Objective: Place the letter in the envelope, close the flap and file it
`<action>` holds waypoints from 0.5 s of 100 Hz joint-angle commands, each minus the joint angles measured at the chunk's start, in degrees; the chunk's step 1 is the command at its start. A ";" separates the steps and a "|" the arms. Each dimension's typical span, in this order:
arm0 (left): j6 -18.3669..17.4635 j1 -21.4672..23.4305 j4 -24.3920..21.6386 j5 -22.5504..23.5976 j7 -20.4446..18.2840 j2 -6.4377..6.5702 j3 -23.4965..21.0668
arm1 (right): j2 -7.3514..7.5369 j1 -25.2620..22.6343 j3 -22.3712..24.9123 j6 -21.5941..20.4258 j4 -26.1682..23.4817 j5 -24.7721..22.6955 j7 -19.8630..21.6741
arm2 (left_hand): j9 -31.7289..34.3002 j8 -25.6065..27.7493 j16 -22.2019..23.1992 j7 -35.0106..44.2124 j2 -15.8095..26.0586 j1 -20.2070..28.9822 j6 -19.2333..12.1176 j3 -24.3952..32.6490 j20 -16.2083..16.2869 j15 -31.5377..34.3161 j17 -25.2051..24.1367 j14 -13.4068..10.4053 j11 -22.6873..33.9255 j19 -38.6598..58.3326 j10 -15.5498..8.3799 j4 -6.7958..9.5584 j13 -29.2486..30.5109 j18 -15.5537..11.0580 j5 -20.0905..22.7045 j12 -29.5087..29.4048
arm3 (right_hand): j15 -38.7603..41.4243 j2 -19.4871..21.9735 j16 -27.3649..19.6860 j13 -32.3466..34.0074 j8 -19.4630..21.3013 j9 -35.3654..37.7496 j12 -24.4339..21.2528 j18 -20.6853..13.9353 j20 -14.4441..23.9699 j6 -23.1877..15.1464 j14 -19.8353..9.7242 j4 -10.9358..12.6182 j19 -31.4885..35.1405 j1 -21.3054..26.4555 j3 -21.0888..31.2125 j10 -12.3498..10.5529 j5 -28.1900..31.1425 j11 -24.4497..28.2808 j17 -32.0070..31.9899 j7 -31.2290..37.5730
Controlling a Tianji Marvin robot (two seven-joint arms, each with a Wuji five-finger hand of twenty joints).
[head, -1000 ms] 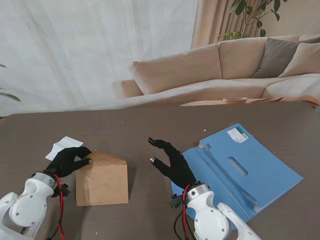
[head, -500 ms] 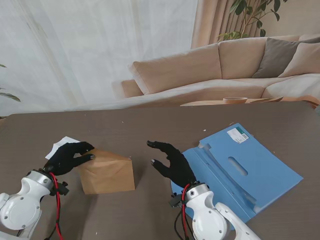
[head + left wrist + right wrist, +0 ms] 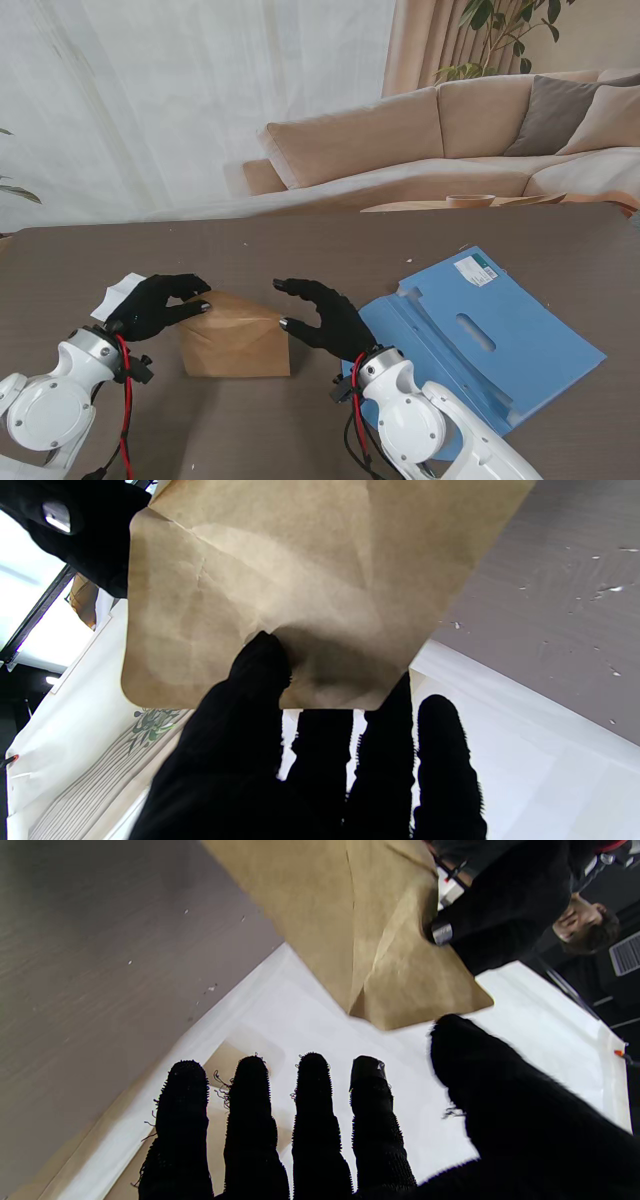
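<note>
Pinching one corner of the brown kraft envelope [image 3: 237, 335] between thumb and fingers, left hand [image 3: 155, 305] holding it raised off the dark table [image 3: 300, 255], nearest edge hanging clear above the wood. Spread and holding nothing, right hand [image 3: 322, 318] just beside the envelope's opposite corner, fingertips near but apparently not touching. Judged early in the task: white letter [image 3: 125, 292] lying flat on the table beyond the left hand, plainly outside the envelope, so insertion, flap closing and filing all left to do. Blue file folder [image 3: 490, 335] lying open to the right, nothing filed in it as far as visible. Envelope itself thin, creased and slightly buckled around the pinch, diagonal seams showing in the left wrist view [image 3: 300, 580]; triangular fold visible on the face, mouth impossible to judge as open or closed. Likely to flex easily under a one-corner hold.
</note>
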 commanded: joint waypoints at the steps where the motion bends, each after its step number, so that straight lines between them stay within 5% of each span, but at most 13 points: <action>1: 0.48 -0.04 -1.46 -0.25 -1.26 -0.33 0.60 | 0.07 0.34 -0.65 -0.41 0.25 0.20 1.03 | 0.13 2.82 1.33 5.81 3.17 4.32 -1.08 1.25 -0.86 0.99 -0.61 0.51 2.22 1.63 0.46 1.93 1.22 0.37 0.56 1.11 | -0.80 -1.40 -0.33 0.80 -1.20 -1.48 -0.34 0.57 0.67 1.34 0.68 -2.25 1.02 -2.61 -0.80 0.37 -2.63 -0.39 0.19 -1.72; 21: 1.67 -0.23 -2.52 -1.06 -1.88 -0.28 1.74 | 0.20 1.81 -2.11 -0.64 1.45 -0.02 2.02 | 0.16 2.92 1.39 5.71 3.17 4.30 -1.08 1.35 -1.04 1.00 -0.63 0.49 2.25 1.75 0.51 1.93 1.22 0.43 0.65 1.09 | 0.27 -3.20 0.48 3.86 -1.52 1.98 -0.01 1.95 1.71 3.63 1.80 -2.70 2.83 -2.29 -0.86 2.01 1.82 1.04 2.30 -1.09; 50: 2.12 -0.60 -3.18 -1.00 -1.90 -0.28 2.38 | -0.27 2.80 -2.98 -1.71 2.99 1.95 1.76 | 0.12 3.07 1.48 5.62 3.18 4.27 -1.15 1.41 -1.24 1.02 -0.68 0.46 2.30 1.89 0.52 1.89 1.18 0.38 0.71 1.13 | 3.09 -2.42 1.56 11.12 0.30 12.26 0.17 3.89 2.66 1.68 3.80 -1.99 7.54 0.73 5.72 2.68 15.69 1.54 6.53 3.88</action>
